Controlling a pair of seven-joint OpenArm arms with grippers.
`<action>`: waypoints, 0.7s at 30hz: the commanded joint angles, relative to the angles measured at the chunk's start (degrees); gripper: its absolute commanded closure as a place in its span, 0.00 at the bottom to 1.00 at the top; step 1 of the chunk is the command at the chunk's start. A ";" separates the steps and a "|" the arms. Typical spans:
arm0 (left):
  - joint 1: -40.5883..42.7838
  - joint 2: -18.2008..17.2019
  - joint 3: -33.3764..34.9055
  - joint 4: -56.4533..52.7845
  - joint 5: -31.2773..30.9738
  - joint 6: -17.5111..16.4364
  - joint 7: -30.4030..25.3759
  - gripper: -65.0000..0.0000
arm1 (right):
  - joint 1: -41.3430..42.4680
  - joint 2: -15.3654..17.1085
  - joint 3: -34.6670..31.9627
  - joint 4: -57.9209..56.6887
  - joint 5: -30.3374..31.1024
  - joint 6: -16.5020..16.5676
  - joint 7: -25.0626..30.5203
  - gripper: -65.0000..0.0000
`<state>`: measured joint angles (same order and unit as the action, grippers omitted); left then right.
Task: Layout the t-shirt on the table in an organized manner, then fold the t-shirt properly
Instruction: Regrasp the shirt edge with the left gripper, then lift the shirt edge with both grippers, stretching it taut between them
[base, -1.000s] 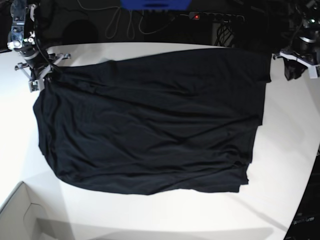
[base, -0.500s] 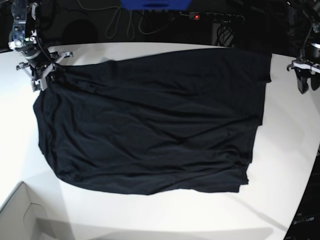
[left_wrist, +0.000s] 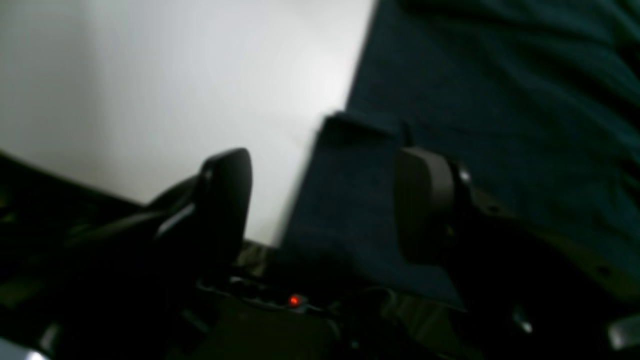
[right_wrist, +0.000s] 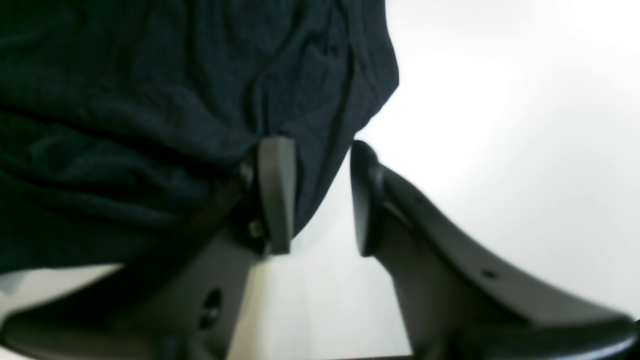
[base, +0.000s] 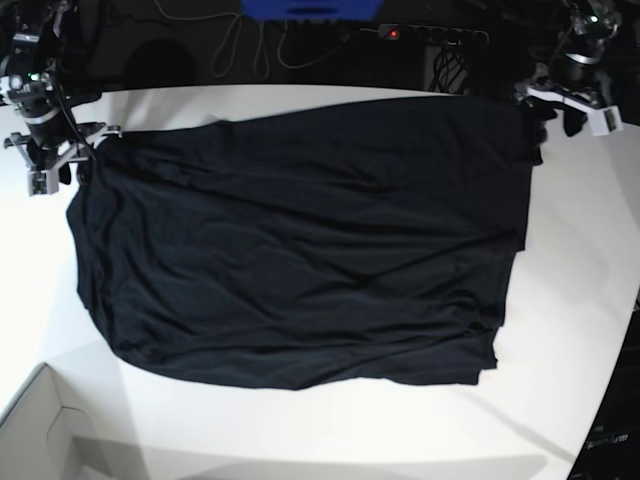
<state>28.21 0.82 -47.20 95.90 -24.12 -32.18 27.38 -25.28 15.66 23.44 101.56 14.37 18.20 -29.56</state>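
Black t-shirt (base: 300, 250): spread flat on white table (base: 580, 300), far edge lost against dark background. Left gripper (left_wrist: 325, 200): blurred, jaws wide apart above shirt corner, seemingly empty. Right gripper (right_wrist: 320, 195): part-open, straddling shirt edge, unclamped.

Overhead base view; close wrist views.

I find no legible text, label, brand, number or sign in any of my views. The t-shirt (base: 300, 250) is plain black; the table (base: 300, 430) is unmarked white.
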 joint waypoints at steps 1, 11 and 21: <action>0.41 -0.34 0.30 0.32 -0.89 -0.30 -1.31 0.33 | -0.09 0.03 0.25 0.82 0.35 0.05 1.03 0.65; 0.15 -0.51 0.91 -4.86 -0.45 -0.30 -1.40 0.33 | -1.23 -1.11 0.25 0.73 0.27 0.05 1.12 0.61; -1.53 -0.86 1.09 -10.58 -0.19 -0.30 -1.31 0.34 | -4.48 -1.02 -4.76 1.17 0.35 0.13 1.47 0.61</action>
<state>25.96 0.03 -46.02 85.38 -25.45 -32.69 23.49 -29.30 13.82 18.11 101.69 14.41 18.22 -29.12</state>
